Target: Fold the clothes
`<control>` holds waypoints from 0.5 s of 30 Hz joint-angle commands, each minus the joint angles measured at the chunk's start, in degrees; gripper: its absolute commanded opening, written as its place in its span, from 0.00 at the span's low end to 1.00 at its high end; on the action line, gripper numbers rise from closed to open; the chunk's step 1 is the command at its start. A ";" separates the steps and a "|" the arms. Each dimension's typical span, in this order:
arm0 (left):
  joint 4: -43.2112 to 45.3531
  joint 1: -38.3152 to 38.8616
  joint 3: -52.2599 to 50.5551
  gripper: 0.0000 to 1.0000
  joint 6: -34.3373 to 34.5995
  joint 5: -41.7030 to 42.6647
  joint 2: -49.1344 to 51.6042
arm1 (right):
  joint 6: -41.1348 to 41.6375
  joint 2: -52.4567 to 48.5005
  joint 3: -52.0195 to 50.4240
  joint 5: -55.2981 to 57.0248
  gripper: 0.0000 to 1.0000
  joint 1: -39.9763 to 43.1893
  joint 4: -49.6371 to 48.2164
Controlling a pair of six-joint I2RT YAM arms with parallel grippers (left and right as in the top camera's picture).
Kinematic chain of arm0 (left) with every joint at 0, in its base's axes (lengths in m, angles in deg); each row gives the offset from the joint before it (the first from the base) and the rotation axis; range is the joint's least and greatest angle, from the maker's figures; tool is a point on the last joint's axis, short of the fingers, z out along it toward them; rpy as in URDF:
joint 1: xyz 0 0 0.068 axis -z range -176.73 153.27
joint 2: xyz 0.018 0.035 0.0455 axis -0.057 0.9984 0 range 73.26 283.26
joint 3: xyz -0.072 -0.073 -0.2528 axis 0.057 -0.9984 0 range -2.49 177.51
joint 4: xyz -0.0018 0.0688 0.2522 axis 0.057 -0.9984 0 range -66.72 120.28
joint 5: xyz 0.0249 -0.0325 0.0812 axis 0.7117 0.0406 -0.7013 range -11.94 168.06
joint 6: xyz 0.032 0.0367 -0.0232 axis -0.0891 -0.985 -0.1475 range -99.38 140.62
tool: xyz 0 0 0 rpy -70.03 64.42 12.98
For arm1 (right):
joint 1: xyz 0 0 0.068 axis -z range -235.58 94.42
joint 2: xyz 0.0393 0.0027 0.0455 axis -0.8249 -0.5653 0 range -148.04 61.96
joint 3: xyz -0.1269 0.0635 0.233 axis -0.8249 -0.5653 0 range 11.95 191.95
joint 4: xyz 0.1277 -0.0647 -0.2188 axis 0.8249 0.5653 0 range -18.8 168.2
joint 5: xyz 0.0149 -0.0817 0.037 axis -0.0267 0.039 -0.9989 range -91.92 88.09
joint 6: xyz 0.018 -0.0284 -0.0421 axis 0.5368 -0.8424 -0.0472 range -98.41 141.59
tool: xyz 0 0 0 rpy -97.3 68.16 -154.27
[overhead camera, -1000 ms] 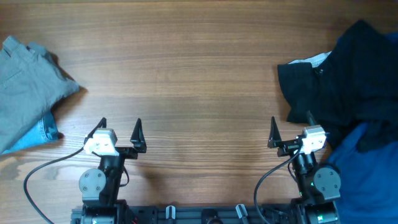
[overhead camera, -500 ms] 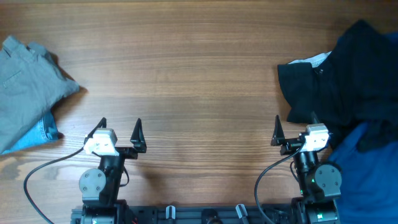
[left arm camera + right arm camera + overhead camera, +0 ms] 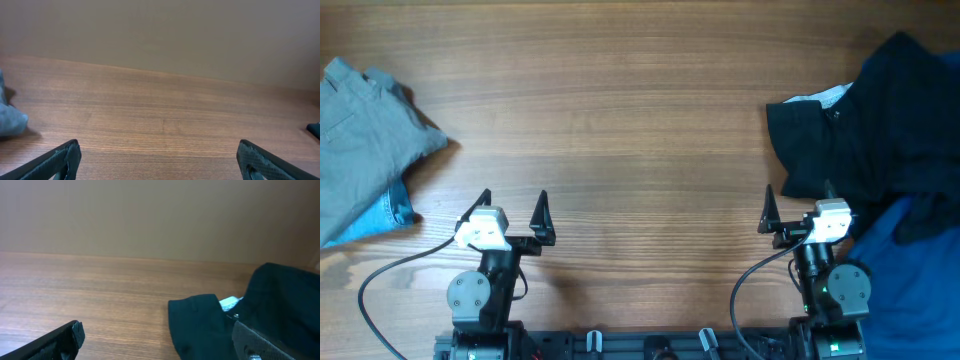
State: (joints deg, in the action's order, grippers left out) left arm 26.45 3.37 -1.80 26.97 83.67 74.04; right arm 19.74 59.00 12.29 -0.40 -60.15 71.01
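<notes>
Clothes (image 3: 880, 120) lie in two groups at opposite ends of the wooden table (image 3: 640, 110). At the left end there is a grey garment (image 3: 365, 130) with visible seams. A piece of light-blue denim (image 3: 392, 208) shows from under its near edge. At the right end a black garment (image 3: 885, 110) is heaped up, with a small pale label (image 3: 830, 97) showing at its left side. A royal-blue garment (image 3: 910, 290) lies nearer to the robot and partly under the black one.

The left gripper (image 3: 513, 196) stands over bare wood, well apart from the grey garment, with its jaws wide apart and nothing between them. In the left wrist view only a corner of the grey cloth (image 3: 10, 121) appears at the left border, and both fingers (image 3: 55, 162) are far from each other.

The right gripper (image 3: 797, 193) is also spread open and empty. It is just beside the near corner of the black garment. Its outer finger overlaps the black cloth in the overhead view, and I cannot tell if it touches. In the right wrist view the black cloth (image 3: 210, 325) lies ahead, toward the right finger (image 3: 272, 340).
</notes>
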 commanded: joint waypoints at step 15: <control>-0.22 0.11 -0.37 1.00 0.15 -0.76 -0.46 | -1.01 2.80 -0.02 -0.70 1.00 1.88 -0.22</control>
State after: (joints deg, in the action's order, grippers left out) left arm 26.45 3.37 -1.80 26.97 83.67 74.04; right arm 19.72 60.86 12.29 -0.40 -58.62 70.84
